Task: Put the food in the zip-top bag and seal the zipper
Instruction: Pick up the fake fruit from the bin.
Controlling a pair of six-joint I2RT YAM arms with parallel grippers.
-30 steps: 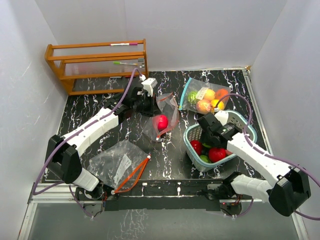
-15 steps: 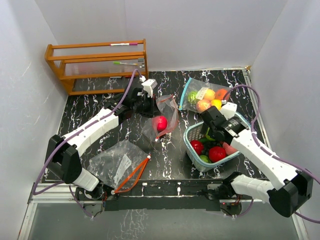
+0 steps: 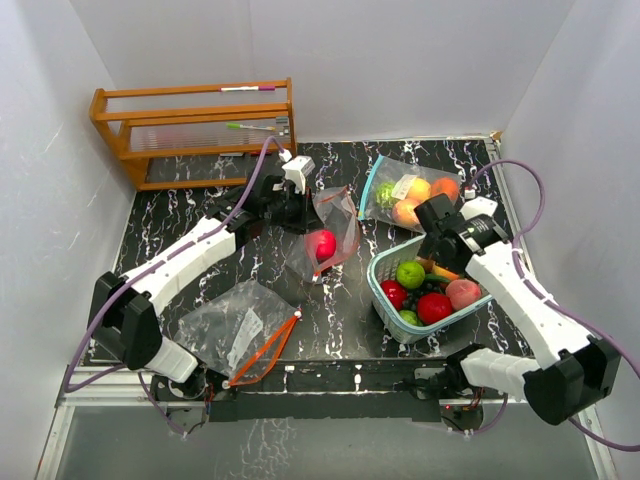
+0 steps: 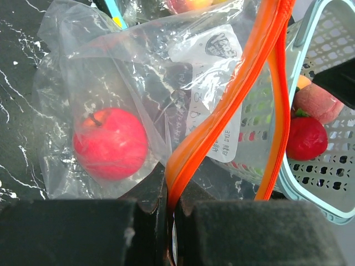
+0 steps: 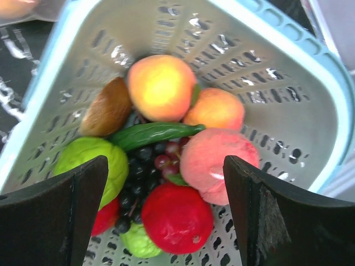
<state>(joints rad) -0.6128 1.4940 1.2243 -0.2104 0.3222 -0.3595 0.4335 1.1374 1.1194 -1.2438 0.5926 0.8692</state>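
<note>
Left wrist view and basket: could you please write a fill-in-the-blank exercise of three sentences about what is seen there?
1. The left claw is shut on the ____ zipper of a bag.
2. The apple inside that bag is ____.
3. The right claw, above the basket, is not shut but ____.

Missing words: orange; red; open.

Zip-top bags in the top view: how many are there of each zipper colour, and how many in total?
Orange zipper: 2, the empty bag and the apple bag
Blue zipper: 1, the fruit-filled bag
Total: 3
</note>
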